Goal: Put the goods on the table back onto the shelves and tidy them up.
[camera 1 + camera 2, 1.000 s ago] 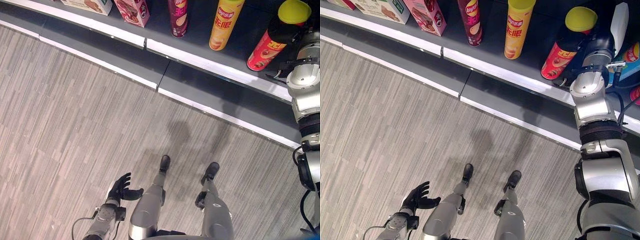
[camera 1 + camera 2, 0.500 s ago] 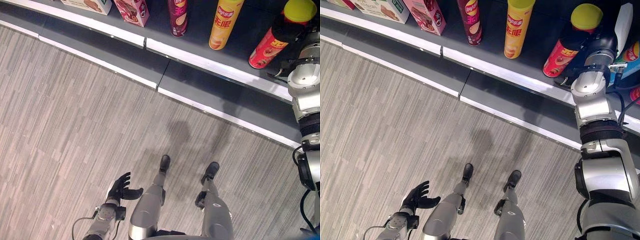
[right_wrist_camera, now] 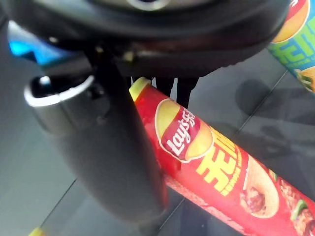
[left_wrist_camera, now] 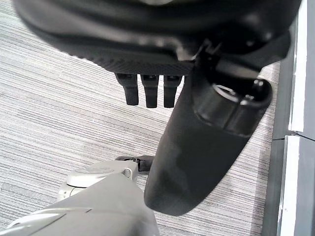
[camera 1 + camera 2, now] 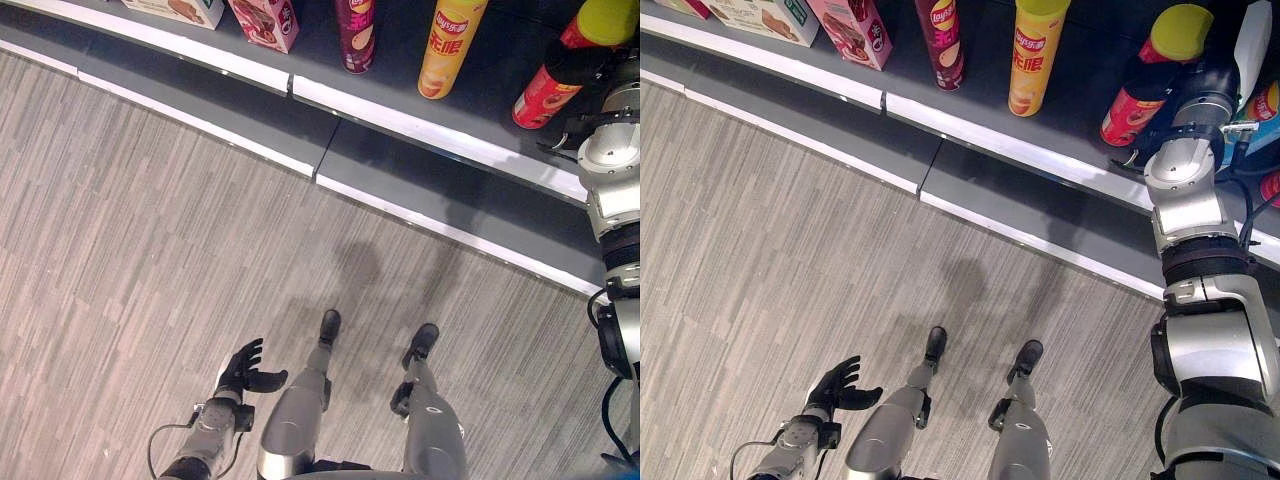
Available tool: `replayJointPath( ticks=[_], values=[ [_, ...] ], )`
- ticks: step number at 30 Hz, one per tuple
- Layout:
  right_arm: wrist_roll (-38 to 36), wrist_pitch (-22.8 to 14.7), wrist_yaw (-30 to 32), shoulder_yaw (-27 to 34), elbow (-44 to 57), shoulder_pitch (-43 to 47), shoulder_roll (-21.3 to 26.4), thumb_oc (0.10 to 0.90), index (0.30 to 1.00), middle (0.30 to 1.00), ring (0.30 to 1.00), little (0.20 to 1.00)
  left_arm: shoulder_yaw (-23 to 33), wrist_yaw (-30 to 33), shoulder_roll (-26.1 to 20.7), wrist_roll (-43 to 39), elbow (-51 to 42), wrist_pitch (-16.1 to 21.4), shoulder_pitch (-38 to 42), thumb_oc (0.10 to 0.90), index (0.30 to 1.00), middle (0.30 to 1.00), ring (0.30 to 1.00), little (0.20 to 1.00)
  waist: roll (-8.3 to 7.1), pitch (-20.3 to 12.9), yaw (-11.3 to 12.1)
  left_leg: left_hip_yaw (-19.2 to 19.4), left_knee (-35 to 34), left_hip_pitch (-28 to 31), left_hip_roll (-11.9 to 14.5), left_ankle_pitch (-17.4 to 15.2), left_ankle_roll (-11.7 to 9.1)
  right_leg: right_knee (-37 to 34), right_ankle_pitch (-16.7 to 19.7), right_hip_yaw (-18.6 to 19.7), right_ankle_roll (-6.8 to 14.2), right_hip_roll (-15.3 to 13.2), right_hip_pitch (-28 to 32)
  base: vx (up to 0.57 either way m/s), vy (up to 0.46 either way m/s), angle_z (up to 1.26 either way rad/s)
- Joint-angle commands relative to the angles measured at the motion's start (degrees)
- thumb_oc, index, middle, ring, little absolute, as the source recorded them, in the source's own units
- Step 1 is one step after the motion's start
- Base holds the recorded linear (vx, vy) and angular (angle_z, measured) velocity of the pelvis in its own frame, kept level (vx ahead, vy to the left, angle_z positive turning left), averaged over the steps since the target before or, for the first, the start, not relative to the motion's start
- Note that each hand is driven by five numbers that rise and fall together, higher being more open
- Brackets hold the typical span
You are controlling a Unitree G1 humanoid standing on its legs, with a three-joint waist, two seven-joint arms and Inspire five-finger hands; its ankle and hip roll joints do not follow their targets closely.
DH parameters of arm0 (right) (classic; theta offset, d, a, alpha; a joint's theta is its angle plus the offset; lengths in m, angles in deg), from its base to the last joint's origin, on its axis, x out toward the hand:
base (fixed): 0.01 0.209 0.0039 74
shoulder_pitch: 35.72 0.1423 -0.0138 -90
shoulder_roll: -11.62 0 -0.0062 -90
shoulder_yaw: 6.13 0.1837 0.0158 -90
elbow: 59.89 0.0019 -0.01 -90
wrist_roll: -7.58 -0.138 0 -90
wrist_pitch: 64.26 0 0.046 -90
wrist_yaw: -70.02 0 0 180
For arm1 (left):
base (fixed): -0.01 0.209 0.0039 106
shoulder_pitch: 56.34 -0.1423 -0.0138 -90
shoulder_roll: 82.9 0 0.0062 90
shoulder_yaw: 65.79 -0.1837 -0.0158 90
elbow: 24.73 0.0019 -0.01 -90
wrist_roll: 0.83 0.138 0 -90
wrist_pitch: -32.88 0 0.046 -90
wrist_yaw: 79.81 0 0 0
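Observation:
A red chips can with a yellow lid stands upright on the grey shelf. My right hand is open around it near the lid. In the right wrist view the can runs between the thumb and the fingers behind it. My left hand hangs low by my side over the floor, open, with its fingers straight and holding nothing.
On the shelf stand a yellow can, a maroon can, a pink box and another box. A green-and-blue can sits right of my hand. White edge strips front the shelf.
My right hand has carried the red can to the right and deeper over the shelf. The left hand has barely moved.

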Motion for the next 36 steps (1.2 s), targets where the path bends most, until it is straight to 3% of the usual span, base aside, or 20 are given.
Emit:
replayJointPath(
  ticks=[1,6,11,17,36],
  values=[
    [-3.0,-3.1,2.2,-1.7,2.1,4.9,2.3,0.800,0.900,0.900,0.900,0.900,-1.9,0.8,-3.7,-2.1,2.5,0.4,-0.1,0.800,0.900,0.900,0.900,0.900,-4.57,-3.0,-0.4,7.1,0.2,2.8,0.7,-4.4,-2.6,1.6,-7.4,7.4,5.4,-3.1,5.5,0.00,0.000,0.00],
    [-9.0,-4.6,1.1,0.2,0.8,4.4,0.2,0.800,0.900,0.900,0.900,0.900,-1.9,0.7,-3.6,-2.4,2.9,0.3,0.0,0.800,0.900,0.900,0.900,0.900,-4.73,-3.1,-0.5,7.3,0.2,2.9,0.7,-4.4,-2.6,1.5,-7.2,7.5,5.4,-3.1,5.5,0.00,0.000,0.00],
    [-24.2,-8.2,-3.1,3.8,-1.9,3.6,-3.4,0.800,0.900,0.900,0.900,0.900,-2.1,0.1,-3.8,-2.7,3.2,0.2,-0.2,0.800,0.900,0.900,0.900,0.900,-4.82,-3.0,-0.5,7.8,0.2,2.8,0.8,-4.4,-2.8,1.3,-6.9,7.5,5.5,-3.1,5.3,0.00,0.000,0.00],
    [-34.9,-10.9,-6.8,5.8,-2.9,3.3,-4.3,0.800,0.900,0.900,0.900,0.900,-2.4,-0.8,-4.0,-2.9,3.2,0.1,-1.0,0.800,0.900,0.900,0.900,0.900,-4.74,-2.9,-0.3,8.1,0.2,2.9,0.9,-4.4,-3.0,1.1,-6.8,7.5,5.5,-3.0,5.3,0.00,0.000,0.00],
    [-36.0,-9.7,-9.0,5.1,-4.6,1.3,-6.3,0.800,0.900,0.900,0.900,0.900,-2.5,-1.4,-3.9,-3.3,2.8,0.0,-1.0,0.800,0.900,0.900,0.900,0.900,-4.21,-3.0,-0.2,8.2,0.2,3.0,1.1,-4.2,-3.2,1.0,-6.7,7.3,5.4,-2.8,5.5,0.00,0.000,0.00]
  ],
)
